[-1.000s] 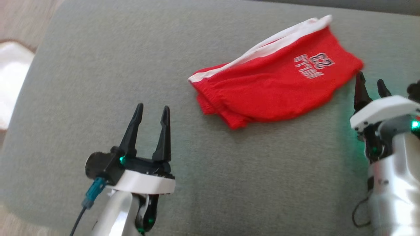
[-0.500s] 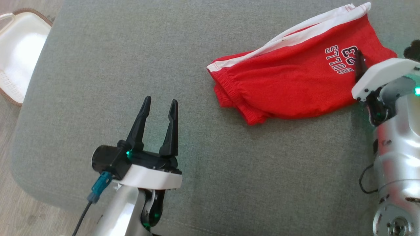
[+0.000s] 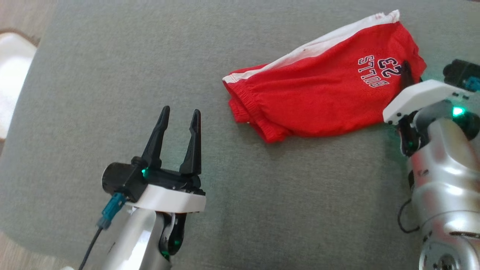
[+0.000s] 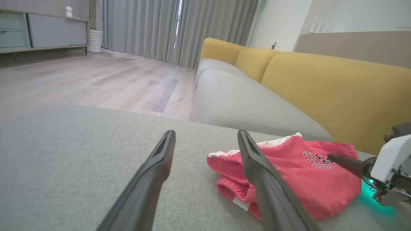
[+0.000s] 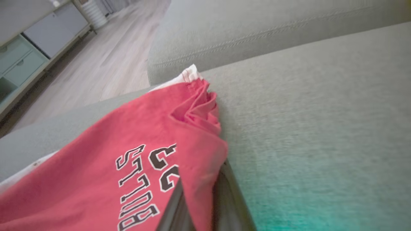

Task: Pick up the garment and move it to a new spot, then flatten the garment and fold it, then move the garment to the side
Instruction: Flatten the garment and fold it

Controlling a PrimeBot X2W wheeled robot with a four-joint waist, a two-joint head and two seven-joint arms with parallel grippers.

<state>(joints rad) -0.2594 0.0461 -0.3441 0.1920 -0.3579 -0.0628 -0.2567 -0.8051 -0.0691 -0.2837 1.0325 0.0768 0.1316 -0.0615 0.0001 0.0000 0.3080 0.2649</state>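
A pair of red shorts with a white side stripe and a "BULLS 23" print lies bunched on the grey cushion, at the upper right of the head view. At their right edge my right gripper has one dark finger lying over the print. In the right wrist view the red hem runs down between the two fingers, and the gripper is shut on it. My left gripper stands open at the lower left, well clear of the shorts, with nothing between its fingers.
The cushion's rounded left edge drops to a wooden floor, where a white object lies. A sofa with a yellow backrest stands behind the cushion. Broad bare grey fabric spreads left of and in front of the shorts.
My right gripper moved from beside the shorts' right hem onto it, and the fabric now sits between its fingers. The head camera shifted. The left gripper stayed open in place.
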